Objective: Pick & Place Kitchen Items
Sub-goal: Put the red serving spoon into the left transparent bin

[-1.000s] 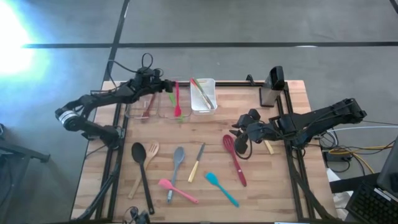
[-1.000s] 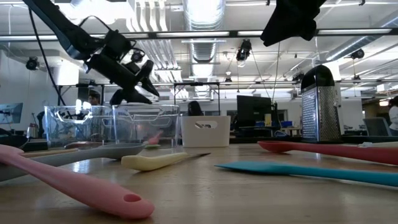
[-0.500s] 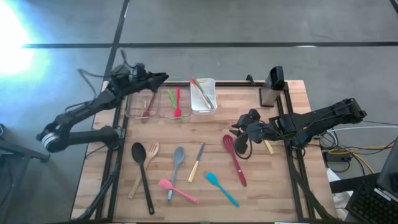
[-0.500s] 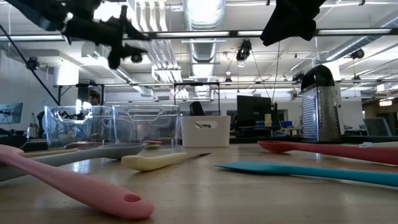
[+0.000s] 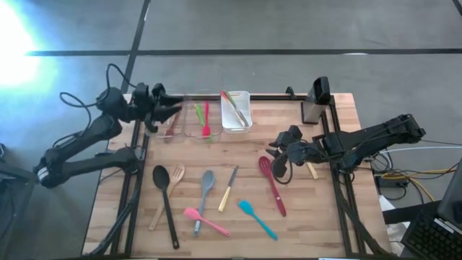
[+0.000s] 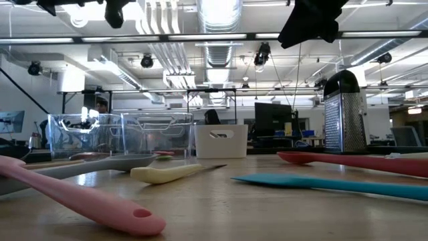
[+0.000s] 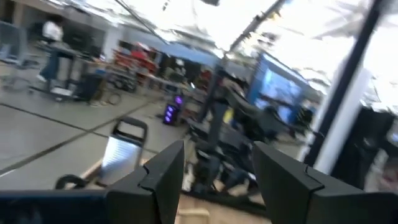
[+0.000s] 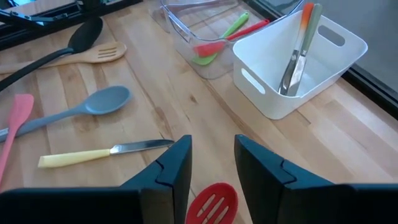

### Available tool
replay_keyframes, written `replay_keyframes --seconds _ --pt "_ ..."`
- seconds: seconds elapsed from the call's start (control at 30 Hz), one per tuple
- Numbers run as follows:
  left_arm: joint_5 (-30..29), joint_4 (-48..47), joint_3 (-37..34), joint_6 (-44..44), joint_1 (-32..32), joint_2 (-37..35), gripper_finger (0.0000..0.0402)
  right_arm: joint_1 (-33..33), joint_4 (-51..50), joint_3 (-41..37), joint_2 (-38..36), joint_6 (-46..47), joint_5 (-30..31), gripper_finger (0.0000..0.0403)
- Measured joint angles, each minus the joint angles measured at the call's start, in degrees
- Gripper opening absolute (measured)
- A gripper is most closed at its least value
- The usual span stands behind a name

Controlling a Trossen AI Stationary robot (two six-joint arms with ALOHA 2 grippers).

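Two arms show from above, and only the left has moved: a second ago its gripper hung over the clear bins with the red spatula near it, and now the left gripper (image 5: 160,114) has risen well up over the worktop's (image 5: 332,217) far-left corner, with the arm folded out to the side. In its wrist view the fingers (image 7: 163,174) stand apart with nothing between them. The right arm looks unchanged.

Clear bins (image 5: 182,121) sit at the far edge. One holds a dark reddish utensil (image 5: 172,124); the next holds the red spatula (image 5: 206,119) beside a green utensil (image 5: 198,113). Just beside them the white bin (image 5: 236,110) carries a few slim utensils (image 8: 300,46), metal-ended with orange and green handles, leaning against its wall.

On the right, the right gripper (image 5: 279,153) hangs well above the head of the red slotted spatula (image 5: 272,184); its fingers (image 8: 174,168) are partly apart, clear of the red head, and do not touch it.

Loose on the worktop lie the black spoon (image 5: 165,198), wooden fork (image 5: 168,191), grey spoon (image 5: 204,189), yellow-handled knife (image 5: 228,189), pink spatula (image 5: 205,221) and teal spatula (image 5: 256,218). A metal grater (image 5: 315,101) stands at the far right edge.
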Motion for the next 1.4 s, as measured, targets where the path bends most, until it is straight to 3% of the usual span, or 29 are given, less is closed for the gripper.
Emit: replay_keyframes --seconds 0.47,0.73,0.93,1.13,1.4 --pt "0.04 -11.04 4.08 17.85 -17.05 0.78 0.019 0.02 0.05 0.0 -0.01 0.0 0.14 0.0095" --pt "-3.54 -23.28 7.1 27.3 -22.2 1.6 0.019 0.04 0.39 0.0 0.0 0.48 0.11 0.0085" --pt "-13.29 -33.36 7.46 32.5 -22.84 3.05 0.019 0.48 -1.61 0.0 -0.02 8.85 -3.53 0.0082" --pt "-21.14 -39.06 6.83 37.58 -22.85 4.87 0.019 1.51 -9.84 -1.35 0.0 25.01 -5.31 0.0082" --pt "-23.24 -39.47 6.8 38.56 -22.83 8.32 0.019 1.49 -6.34 -9.86 0.48 37.7 -7.27 0.009"
